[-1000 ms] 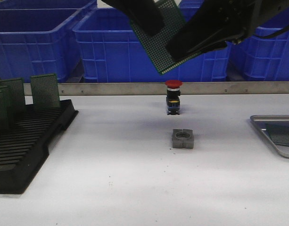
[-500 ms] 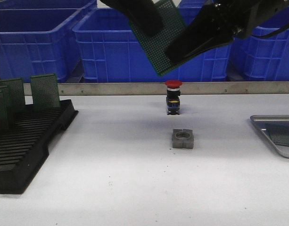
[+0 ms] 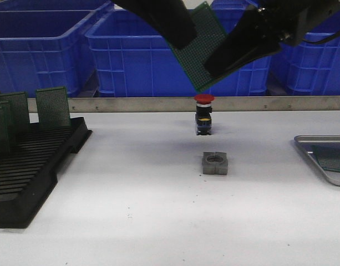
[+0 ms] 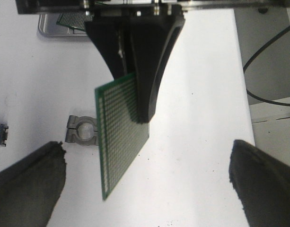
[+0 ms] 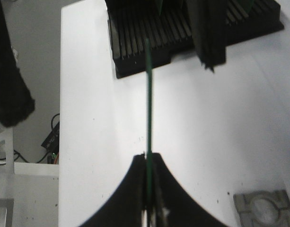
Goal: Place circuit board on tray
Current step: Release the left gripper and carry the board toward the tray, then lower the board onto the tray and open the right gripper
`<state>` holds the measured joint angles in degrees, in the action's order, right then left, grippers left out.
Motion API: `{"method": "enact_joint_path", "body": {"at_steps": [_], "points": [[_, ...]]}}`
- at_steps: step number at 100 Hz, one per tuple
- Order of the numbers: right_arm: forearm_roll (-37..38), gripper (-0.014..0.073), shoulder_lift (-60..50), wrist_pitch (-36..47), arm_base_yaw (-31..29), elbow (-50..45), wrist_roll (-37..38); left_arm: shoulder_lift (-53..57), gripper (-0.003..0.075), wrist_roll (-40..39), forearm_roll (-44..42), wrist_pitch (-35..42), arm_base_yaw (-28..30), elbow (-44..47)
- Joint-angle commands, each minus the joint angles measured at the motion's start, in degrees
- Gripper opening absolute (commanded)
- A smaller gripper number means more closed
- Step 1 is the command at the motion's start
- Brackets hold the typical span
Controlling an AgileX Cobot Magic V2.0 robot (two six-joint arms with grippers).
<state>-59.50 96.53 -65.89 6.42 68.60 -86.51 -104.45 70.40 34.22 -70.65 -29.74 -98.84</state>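
A green perforated circuit board (image 3: 206,52) hangs tilted high above the table's middle, and my right gripper (image 3: 214,67) is shut on its lower right part. In the right wrist view the circuit board (image 5: 148,94) shows edge-on, pinched between the shut fingers of my right gripper (image 5: 148,160). My left gripper (image 4: 147,156) is open, its fingers (image 4: 31,184) wide apart, and the circuit board (image 4: 118,137) is not touched by either finger. One left finger (image 3: 170,22) crosses in front of the board. The silver tray (image 3: 323,137) lies at the table's right edge with another green board (image 3: 335,159) in it.
A black slotted rack (image 3: 31,166) at the left holds upright green boards (image 3: 53,106). A red-capped push button (image 3: 204,113) and a grey metal block (image 3: 215,163) stand mid-table below the board. Blue bins (image 3: 131,55) line the back behind a metal rail.
The circuit board and my right gripper holding it have shifted a little to the right. The left arm has stayed near the board's upper edge.
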Motion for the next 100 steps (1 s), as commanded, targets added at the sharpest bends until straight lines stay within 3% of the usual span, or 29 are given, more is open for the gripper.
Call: {"method": "enact_joint_path", "body": {"at_steps": [1,53,100], "points": [[0.3,-0.0066,-3.9,-2.4,-2.0,2.1,1.5,3.0,0.0641,-0.2,3.5,-2.2,-0.5,-1.5],[1.9,-0.0066,-4.5,-0.5,-23.6,2.1,13.3,3.0,0.0641,-0.2,3.5,-2.2,-0.5,-1.5],[2.0,-0.0066,6.6,1.0,-25.7,2.1,23.8,3.0,0.0641,-0.2,3.5,-2.2,-0.5,-1.5]]}}
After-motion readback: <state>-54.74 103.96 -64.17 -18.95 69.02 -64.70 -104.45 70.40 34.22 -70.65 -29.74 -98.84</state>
